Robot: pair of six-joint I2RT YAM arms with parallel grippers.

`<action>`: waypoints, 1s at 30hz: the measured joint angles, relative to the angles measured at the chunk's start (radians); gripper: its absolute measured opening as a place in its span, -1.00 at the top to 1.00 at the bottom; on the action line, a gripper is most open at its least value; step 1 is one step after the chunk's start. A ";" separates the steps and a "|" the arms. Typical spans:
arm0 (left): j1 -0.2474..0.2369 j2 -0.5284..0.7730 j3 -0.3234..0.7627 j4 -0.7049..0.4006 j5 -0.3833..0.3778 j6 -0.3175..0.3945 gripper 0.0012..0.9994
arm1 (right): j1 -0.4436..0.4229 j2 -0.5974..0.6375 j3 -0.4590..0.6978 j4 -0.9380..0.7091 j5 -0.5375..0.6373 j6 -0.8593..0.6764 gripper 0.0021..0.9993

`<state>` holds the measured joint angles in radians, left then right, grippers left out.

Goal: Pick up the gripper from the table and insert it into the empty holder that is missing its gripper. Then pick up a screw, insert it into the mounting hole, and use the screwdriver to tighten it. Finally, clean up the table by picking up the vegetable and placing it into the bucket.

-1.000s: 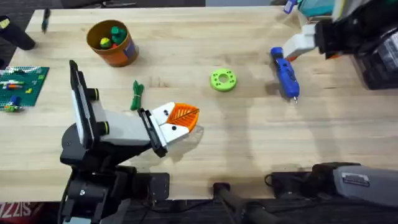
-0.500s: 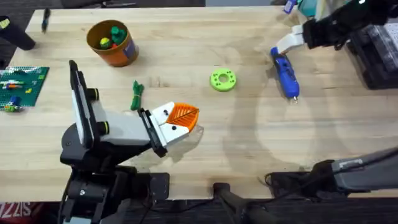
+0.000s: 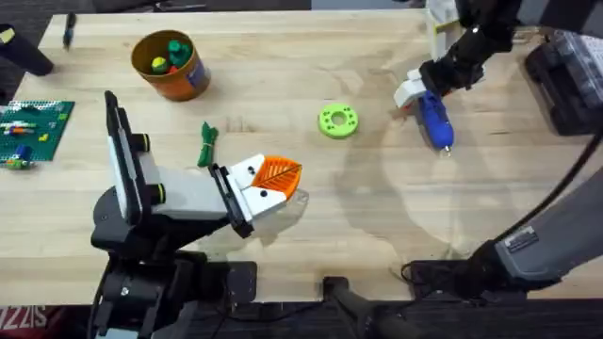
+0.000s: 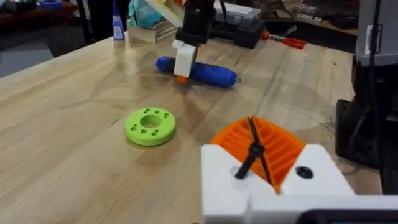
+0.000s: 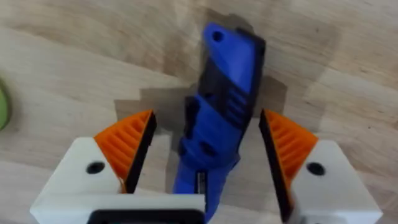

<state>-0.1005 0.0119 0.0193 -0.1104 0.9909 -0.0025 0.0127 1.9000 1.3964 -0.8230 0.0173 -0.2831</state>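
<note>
The blue screwdriver (image 3: pixel 435 121) lies at the table's far right, also seen from the left wrist (image 4: pixel 208 72). My right gripper (image 3: pixel 413 93) hangs over its handle end. In the right wrist view the right gripper (image 5: pixel 208 134) is open, its orange pads on either side of the screwdriver (image 5: pixel 221 112) without touching it. My left gripper (image 3: pixel 281 175) rests near the table's middle front, shut, with orange tips (image 4: pixel 261 146) on both white bases. The dark-green vegetable (image 3: pixel 207 144) lies just left of it. The orange bucket (image 3: pixel 170 64) stands at the far left. The gripper tip is already in its holder on my left gripper, with the screw sticking up from its mounting hole.
A bright green ring disc (image 3: pixel 338 121) lies between the two grippers, and shows in the left wrist view (image 4: pixel 150 126). A green brick plate (image 3: pixel 33 127) sits at the left edge. A black case (image 3: pixel 570 80) stands at the far right. The bucket holds green and yellow pieces.
My right gripper has swung from the far right corner leftward and down over the screwdriver's handle. The left arm and the other objects have not moved.
</note>
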 joint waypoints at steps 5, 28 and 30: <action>0.000 0.000 0.000 0.000 0.000 0.000 1.00 | -0.021 0.038 0.000 0.014 0.017 0.017 -0.99; 0.000 0.000 0.000 0.000 0.000 0.000 1.00 | -0.053 0.077 0.026 0.043 -0.012 0.056 -0.99; 0.000 0.000 0.000 0.000 0.000 0.000 1.00 | -0.053 0.077 0.027 0.044 -0.012 0.061 -0.99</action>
<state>-0.1005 0.0120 0.0193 -0.1103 0.9909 -0.0025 -0.0402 1.9768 1.4231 -0.7793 0.0055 -0.2219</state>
